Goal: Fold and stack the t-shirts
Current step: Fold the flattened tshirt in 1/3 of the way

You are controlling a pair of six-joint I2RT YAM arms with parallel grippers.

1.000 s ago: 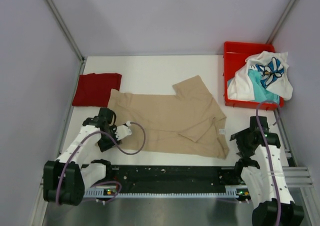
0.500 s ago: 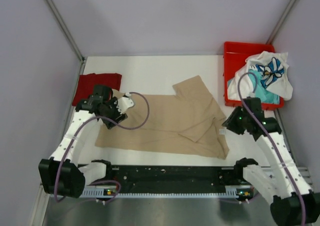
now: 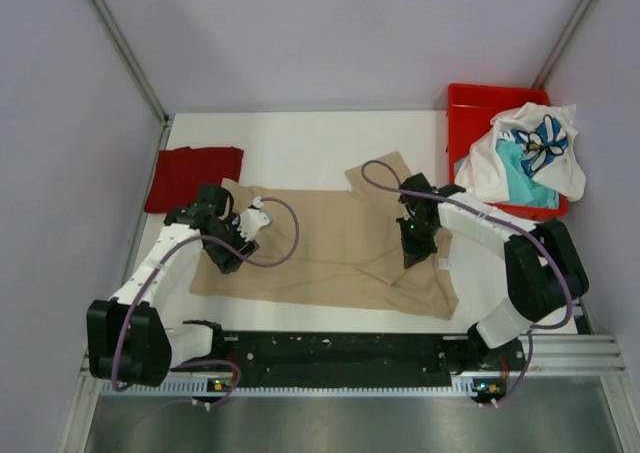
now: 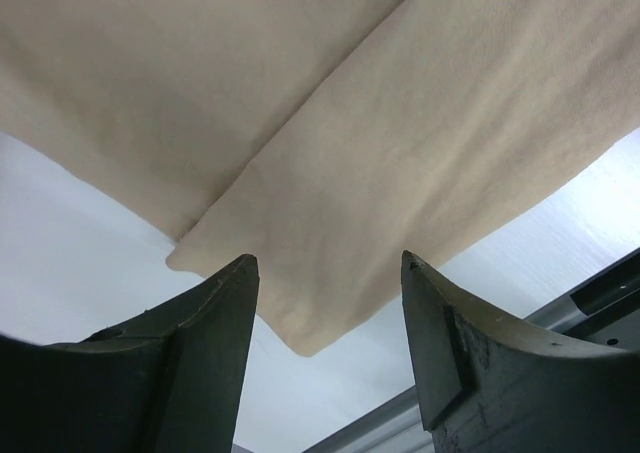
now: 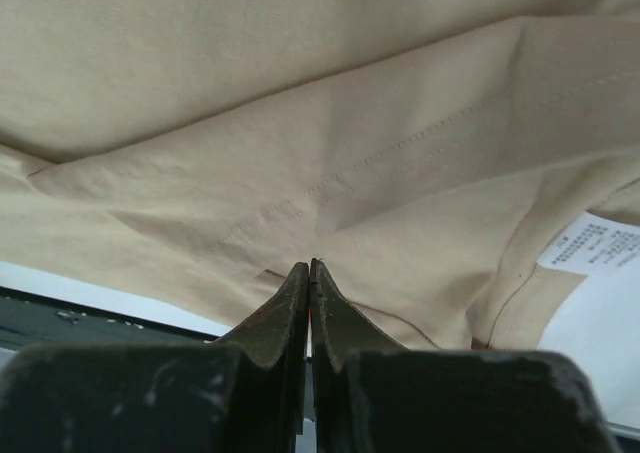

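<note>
**Q:** Where is the work, and what are the grippers doing?

**A:** The tan shirt lies spread on the table, between the arms. The left gripper is wide open above the shirt's near-left corner and holds nothing. The right gripper has its fingers pressed together, tips at the cloth near the collar. No pinch of fabric shows between them.

**Q:** How should the shirt handle?

**A:** Probably light, limp and easily creased, so it will sag and drag if lifted at one point. Grips at the hem corner and the shoulder seam look best.

**Q:** And the others?

**A:** The red shirt lies folded at far left. The white shirt and teal shirt are heaped in the bin.

**Q:** Any writing?

**A:** The neck label carries print too small to read. The white shirt's blue print shows no legible words.
</note>
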